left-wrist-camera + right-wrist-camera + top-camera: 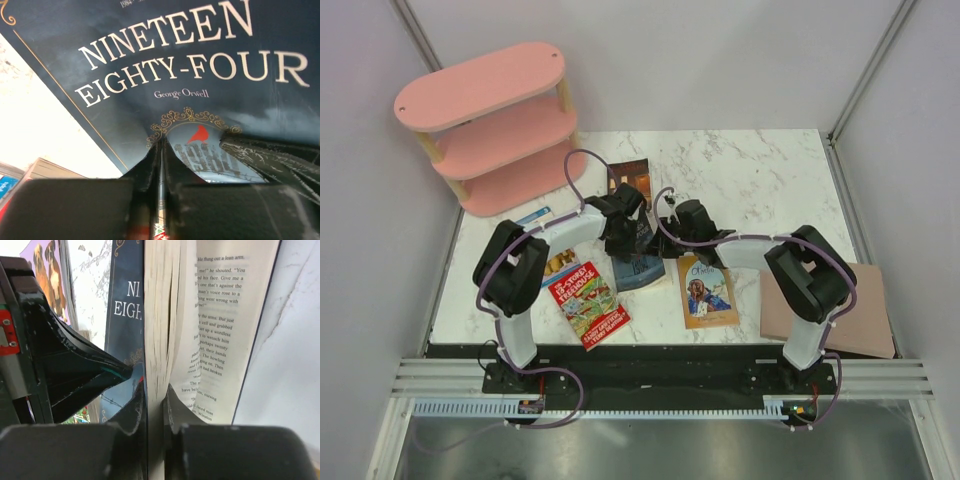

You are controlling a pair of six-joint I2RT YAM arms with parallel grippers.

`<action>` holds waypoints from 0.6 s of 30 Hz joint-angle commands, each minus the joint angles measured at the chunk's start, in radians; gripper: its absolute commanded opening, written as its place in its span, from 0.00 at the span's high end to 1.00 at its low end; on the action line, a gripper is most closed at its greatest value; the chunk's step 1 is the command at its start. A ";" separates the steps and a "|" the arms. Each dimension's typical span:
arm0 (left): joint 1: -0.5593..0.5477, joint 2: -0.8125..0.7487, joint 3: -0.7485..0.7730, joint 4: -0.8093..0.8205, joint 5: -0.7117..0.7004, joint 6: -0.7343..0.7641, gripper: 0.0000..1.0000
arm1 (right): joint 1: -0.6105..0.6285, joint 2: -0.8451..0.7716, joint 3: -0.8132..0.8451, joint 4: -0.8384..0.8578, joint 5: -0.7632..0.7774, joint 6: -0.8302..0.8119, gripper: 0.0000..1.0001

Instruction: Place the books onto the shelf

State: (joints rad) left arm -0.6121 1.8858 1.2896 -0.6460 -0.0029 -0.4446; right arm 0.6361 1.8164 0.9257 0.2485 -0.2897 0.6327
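While pinched, blue book [642, 268], long axis near-to-far

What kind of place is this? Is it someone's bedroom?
Probably a robot test booth, not a bedroom: plain white walls box in a marble table, two robot arms are bolted at its near edge, and books lie near a pink shelf.
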 commanded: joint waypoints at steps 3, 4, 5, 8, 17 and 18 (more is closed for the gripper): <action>0.008 -0.130 -0.111 -0.004 -0.180 -0.045 0.18 | 0.030 0.028 0.041 -0.057 -0.089 -0.037 1.00; 0.012 -0.233 -0.122 0.032 -0.158 -0.017 0.03 | 0.027 0.003 0.041 -0.060 -0.088 -0.048 1.00; 0.029 -0.275 -0.142 0.054 -0.134 0.003 0.02 | 0.022 -0.009 0.042 -0.063 -0.088 -0.065 1.00; 0.070 -0.424 -0.183 0.130 -0.020 0.052 0.00 | -0.009 -0.069 0.045 -0.063 -0.109 -0.077 1.00; 0.196 -0.766 -0.625 0.635 0.317 -0.084 0.00 | -0.070 -0.288 0.062 -0.051 -0.131 -0.053 1.00; 0.198 -0.789 -0.668 0.773 0.336 -0.109 0.00 | -0.075 -0.313 0.068 -0.052 -0.131 -0.048 1.00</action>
State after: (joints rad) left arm -0.4313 1.1797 0.8101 -0.2344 0.1535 -0.4568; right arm 0.5770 1.6321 0.9497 0.1169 -0.3889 0.5793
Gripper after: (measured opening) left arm 0.995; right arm 0.154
